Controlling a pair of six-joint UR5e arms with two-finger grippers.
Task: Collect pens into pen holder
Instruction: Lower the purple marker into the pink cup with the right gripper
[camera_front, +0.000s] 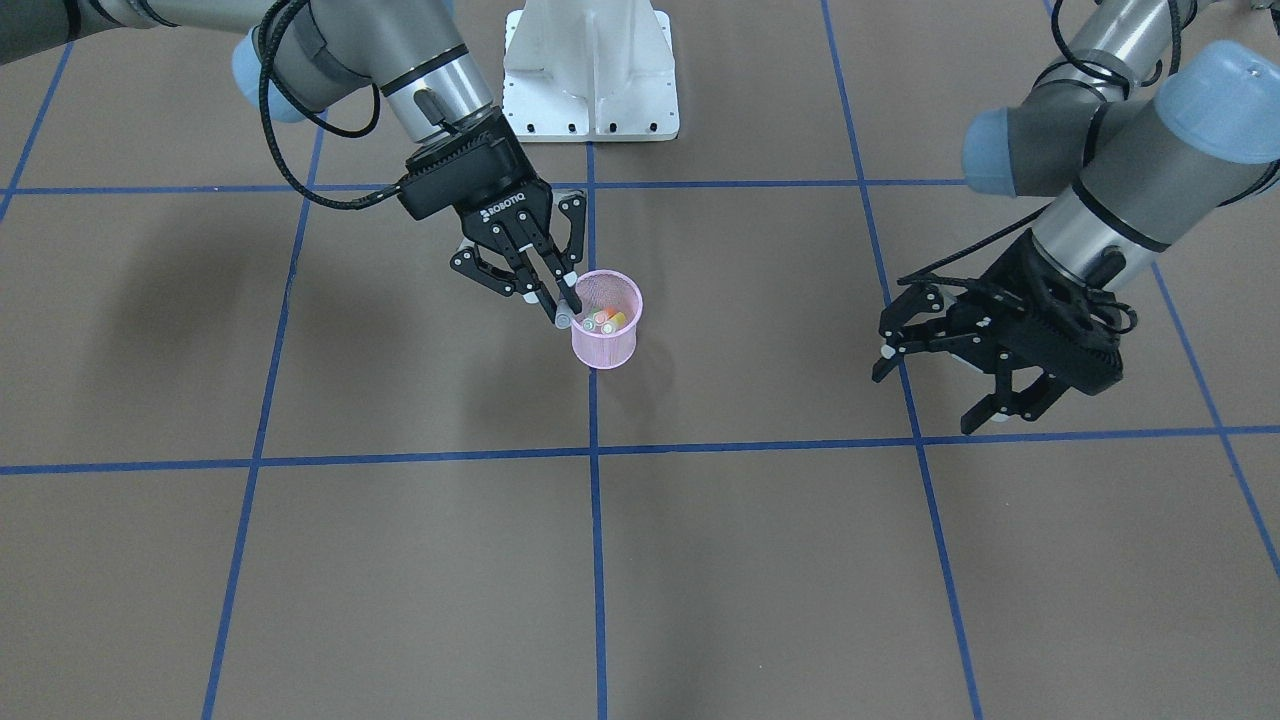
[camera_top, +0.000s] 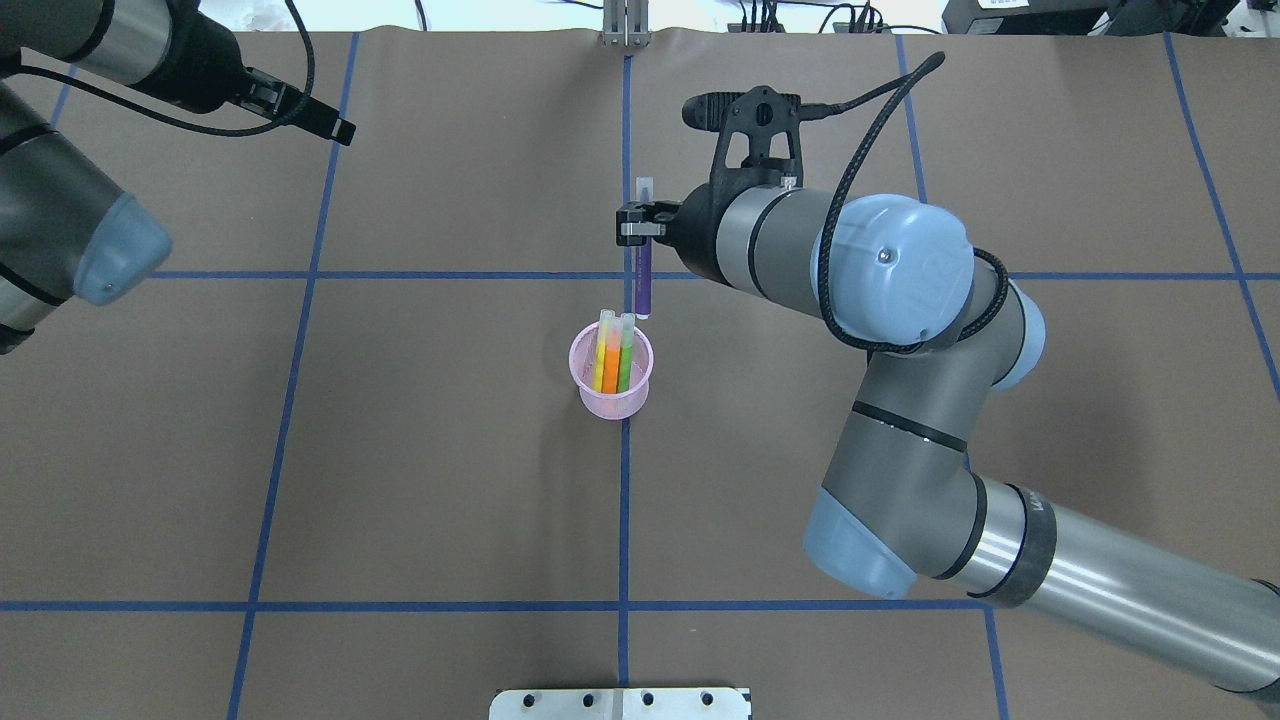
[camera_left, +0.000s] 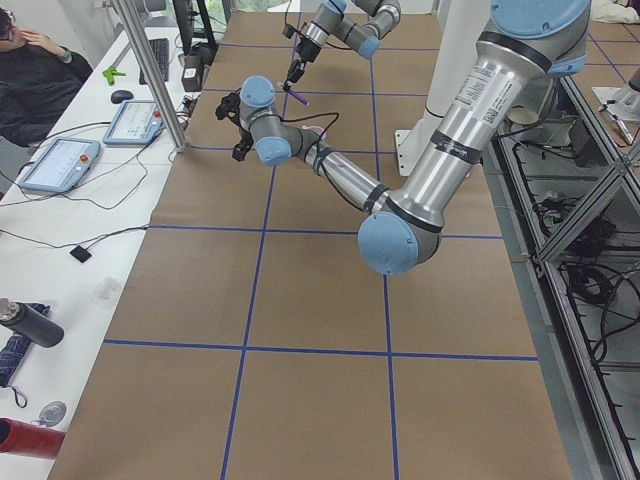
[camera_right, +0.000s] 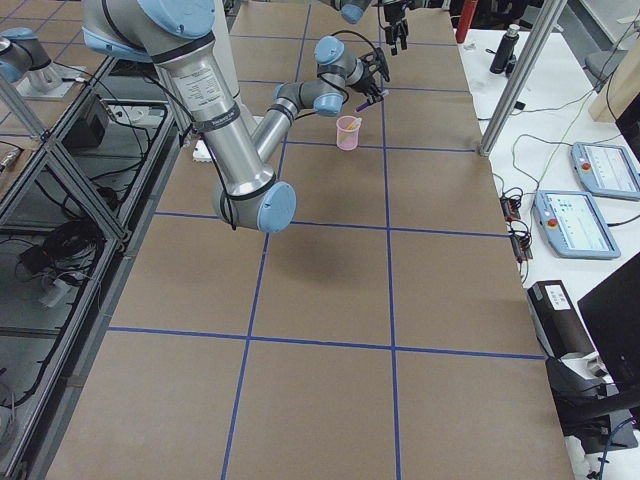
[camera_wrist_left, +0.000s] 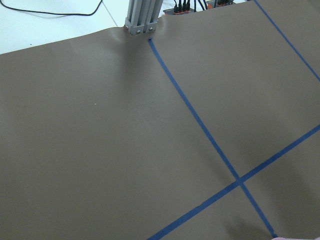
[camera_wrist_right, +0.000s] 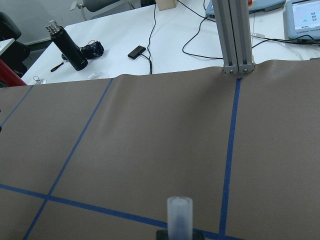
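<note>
The pink mesh pen holder stands near the table's middle, also in the overhead view and the right side view. An orange pen and a green pen stand in it. My right gripper is shut on the purple pen, held at a clear slant by the cup's rim. I cannot tell whether its lower end is inside. Its clear cap shows in the right wrist view. My left gripper is open and empty, well off to the side.
The white robot base plate sits at the near table edge. Blue tape lines cross the brown paper. An aluminium post stands at the far edge, with a bottle and cables on the white bench beyond.
</note>
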